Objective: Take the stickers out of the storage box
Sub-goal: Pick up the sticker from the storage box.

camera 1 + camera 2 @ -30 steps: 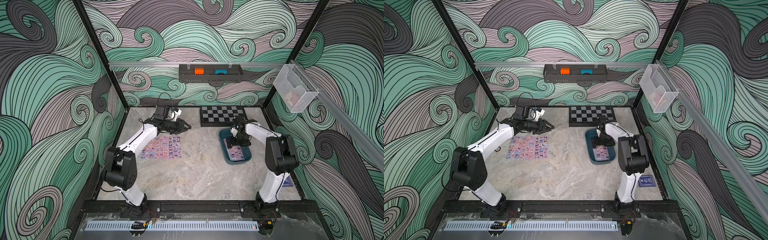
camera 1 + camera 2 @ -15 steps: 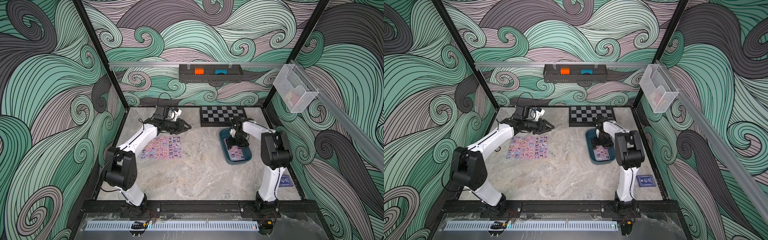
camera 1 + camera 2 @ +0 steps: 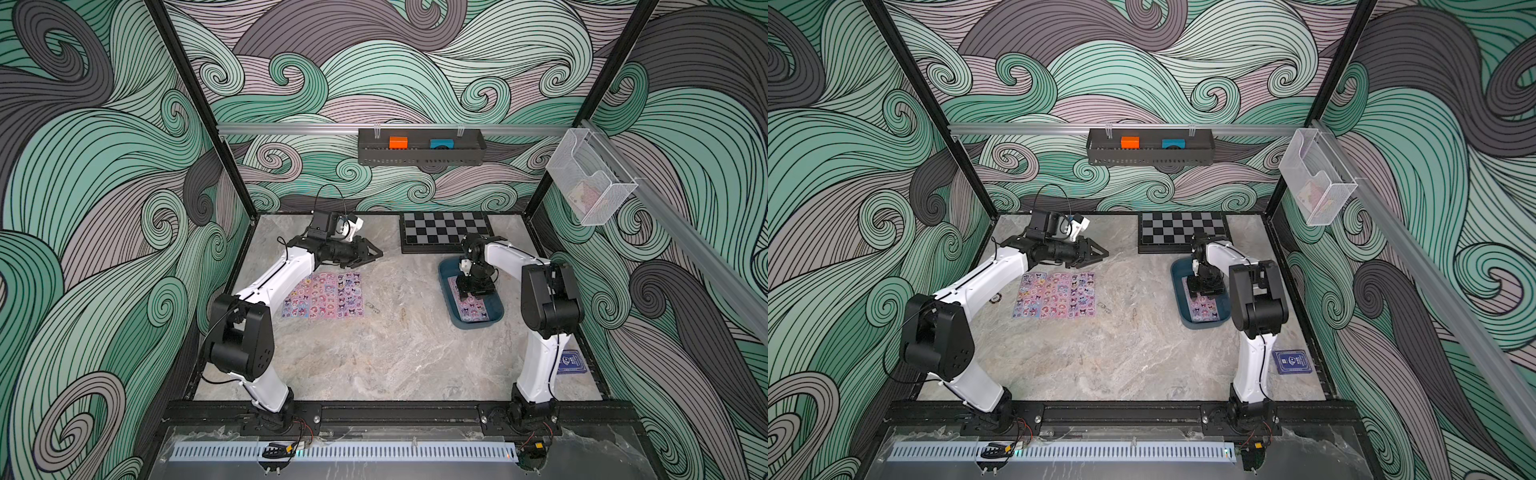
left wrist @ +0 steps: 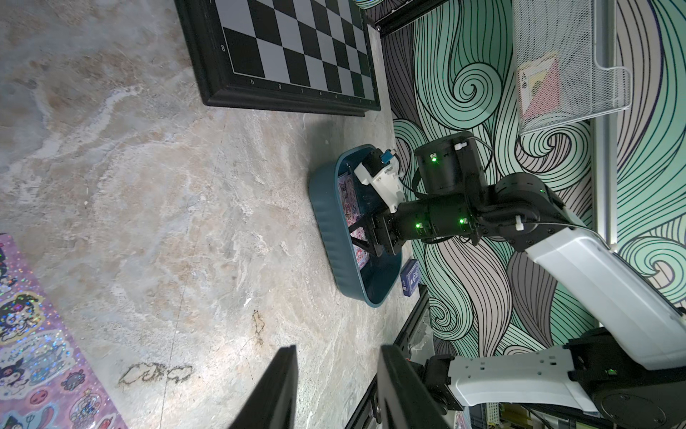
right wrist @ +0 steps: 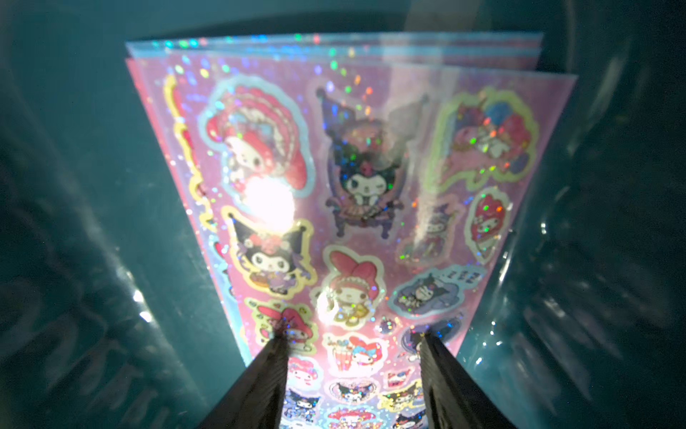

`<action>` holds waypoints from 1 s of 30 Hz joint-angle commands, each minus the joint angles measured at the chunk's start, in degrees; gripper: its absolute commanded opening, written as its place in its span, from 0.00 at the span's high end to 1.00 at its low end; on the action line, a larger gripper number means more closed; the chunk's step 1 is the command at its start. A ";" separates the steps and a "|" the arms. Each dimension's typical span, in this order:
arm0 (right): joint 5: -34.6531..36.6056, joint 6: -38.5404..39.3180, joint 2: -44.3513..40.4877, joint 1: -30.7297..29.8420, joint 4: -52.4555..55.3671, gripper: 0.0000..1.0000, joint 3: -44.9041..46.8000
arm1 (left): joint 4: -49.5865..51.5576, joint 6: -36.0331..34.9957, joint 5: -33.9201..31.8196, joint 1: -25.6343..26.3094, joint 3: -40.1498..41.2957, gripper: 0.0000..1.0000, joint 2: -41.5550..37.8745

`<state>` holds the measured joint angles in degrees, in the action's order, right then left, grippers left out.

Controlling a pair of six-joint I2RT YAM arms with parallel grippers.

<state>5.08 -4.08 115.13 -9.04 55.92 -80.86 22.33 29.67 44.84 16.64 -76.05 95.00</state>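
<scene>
Marble-patterned tabletop. One storage box (shallow teal plastic, rounded corners, right of centre) holds a fanned stack of glossy holographic stickers; at least three sheets are counted. Further sheets are laid flat left of centre. Right gripper — jaws spread, tips set on the top sheet. Left gripper — spread, empty.

In both top views, right of the middle, the right gripper hides the upper part of the stickers in the storage box. A tiny thing near the middle is too small to tell. The box walls look blurry in the right wrist view.
</scene>
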 commanded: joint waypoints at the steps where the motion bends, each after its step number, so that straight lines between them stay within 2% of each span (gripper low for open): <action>1: -0.91 -0.04 -1.17 -0.09 0.98 0.17 -1.31 | 0.66 -1.52 0.93 0.06 -2.73 0.60 -0.61; 2: -0.43 -0.14 -1.55 -0.23 0.92 0.09 -1.07 | 0.63 -1.48 0.91 0.06 -2.71 0.60 -0.45; 4: 0.26 -0.06 -1.84 -0.36 0.88 0.02 -0.94 | 0.44 -1.31 1.09 0.06 -2.72 0.60 -0.17; 12: 0.22 -0.93 2.57 -0.34 1.51 0.01 -2.24 | 0.53 -1.83 1.22 0.06 -3.06 0.60 0.36; 16: -1.18 -1.30 4.73 -0.19 2.51 0.07 -3.88 | 0.97 -2.27 1.28 -0.12 -3.14 0.60 0.27; 23: -4.09 -1.13 8.13 -0.15 3.12 0.27 -5.96 | 1.18 -2.71 1.30 -0.47 -3.09 0.60 0.03; 30: -4.70 -1.29 1.82 -0.04 3.10 0.30 -4.41 | 1.12 -2.58 1.26 -0.56 -3.05 0.60 0.33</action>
<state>2.74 -5.13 119.55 -9.10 59.33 -86.48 22.79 28.42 45.25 16.38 -76.90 95.04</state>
